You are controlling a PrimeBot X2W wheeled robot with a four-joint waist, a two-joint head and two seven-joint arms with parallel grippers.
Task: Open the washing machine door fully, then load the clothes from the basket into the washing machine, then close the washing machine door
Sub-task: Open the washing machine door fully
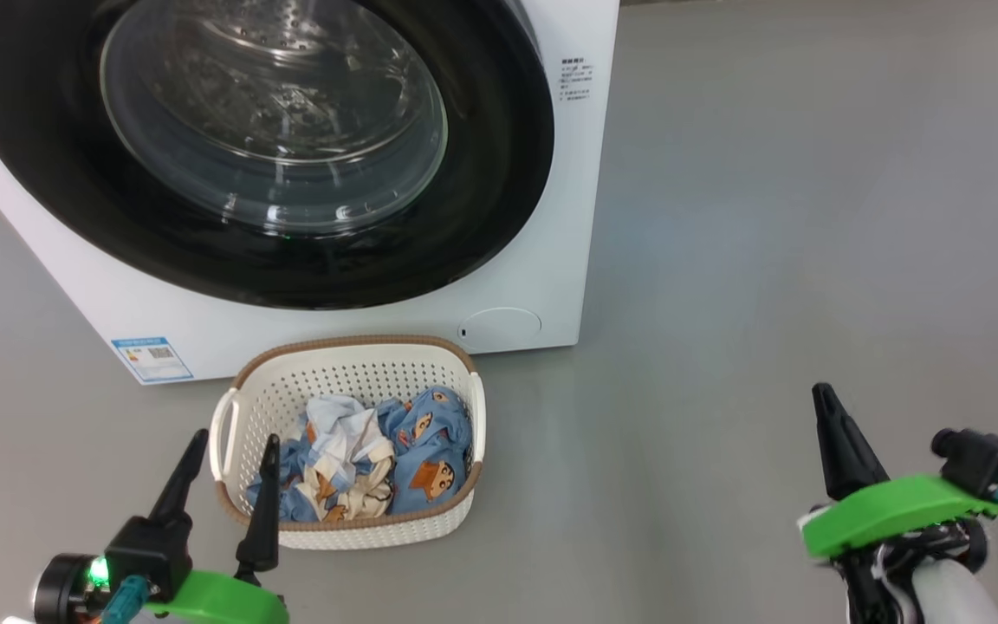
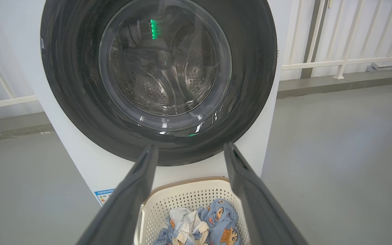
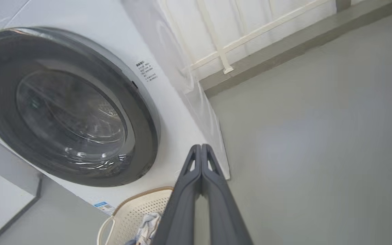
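Nearest the robot, above a smooth grey floor (image 1: pixel 767 260), the left gripper (image 1: pixel 234 438) holds its fingers spread apart and empty, and the right gripper (image 1: pixel 825 397) has its fingers pressed together on nothing. Just beyond the left gripper, the basket (image 1: pixel 352 343) rests on the floor with the clothes (image 1: pixel 412 451) inside. Behind it stands the washing machine (image 1: pixel 551 277), its washing machine door (image 1: pixel 499 173) slightly ajar. Farther back, a low grey ledge (image 2: pixel 335 83) and a pale railing (image 2: pixel 342 63) bound the room.

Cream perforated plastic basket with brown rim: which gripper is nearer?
Left. The left gripper hovers at the basket's left edge, jaws open; the right gripper is far off to its right above the grey floor, jaws shut.
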